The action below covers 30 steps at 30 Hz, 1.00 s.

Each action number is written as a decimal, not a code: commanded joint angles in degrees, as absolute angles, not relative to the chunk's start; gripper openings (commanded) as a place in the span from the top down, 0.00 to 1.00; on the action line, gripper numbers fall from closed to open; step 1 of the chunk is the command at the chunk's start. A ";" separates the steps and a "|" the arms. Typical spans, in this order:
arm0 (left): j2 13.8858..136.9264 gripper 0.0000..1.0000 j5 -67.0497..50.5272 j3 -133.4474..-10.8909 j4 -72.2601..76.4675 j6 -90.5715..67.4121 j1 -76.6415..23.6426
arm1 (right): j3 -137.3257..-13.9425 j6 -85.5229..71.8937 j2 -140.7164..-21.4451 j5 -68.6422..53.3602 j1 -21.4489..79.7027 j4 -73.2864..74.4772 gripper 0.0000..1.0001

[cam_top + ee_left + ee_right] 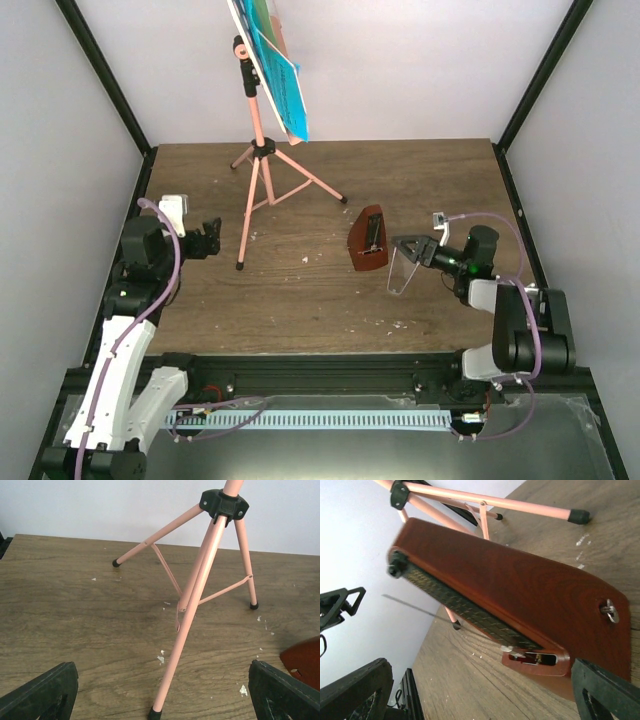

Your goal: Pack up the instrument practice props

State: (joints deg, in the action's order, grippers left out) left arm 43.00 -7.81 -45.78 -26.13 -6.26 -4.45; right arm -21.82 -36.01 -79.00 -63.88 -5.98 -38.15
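The pink tripod music stand [262, 150] stood left of centre at the back of the wooden table [330, 300], with all three feet on the wood. On its desk, high on the stand, the blue sheet-music pages [283, 85] leaned; the desk was tilted and its upper part was cut by the edge of the top view.

The reddish-brown pyramid metronome [368, 240] stood on the table to the right of the stand, near the stand's right foot but apart from it. Its clear plastic cover [402, 275] was off and lay further to the right of the stand, just beside the metronome on the near side.

The left gripper [207, 238] was well above the table at the left of the stand, near the stand's front foot. In its wrist view the front leg of the stand [194, 596] ran down between the two wide-apart fingers, and the gripper [162, 695] had hold of nothing.

The right gripper [408, 248] was to the right of the stand, just to the right of the metronome [520, 590]. Its jaws were spread fully and gripped nothing [480, 690]. I could not tell whether it touched the clear cover.

Small white crumbs [161, 658] lay on the wood around the stand's feet.
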 commanded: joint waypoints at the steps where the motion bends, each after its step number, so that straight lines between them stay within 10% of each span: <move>1: 42.87 0.06 -6.65 -45.79 -25.07 -5.62 -4.46 | -24.99 -38.02 -83.94 -65.06 -4.93 -42.46 0.03; 30: 45.06 0.06 -5.18 -45.80 -24.87 -5.49 -4.46 | -35.65 -27.07 -97.94 -61.95 3.68 -32.33 0.19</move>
State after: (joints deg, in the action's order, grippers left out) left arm 44.69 -6.15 -45.78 -25.82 -6.11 -4.45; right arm -32.29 -33.54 -98.19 -64.05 0.60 -38.46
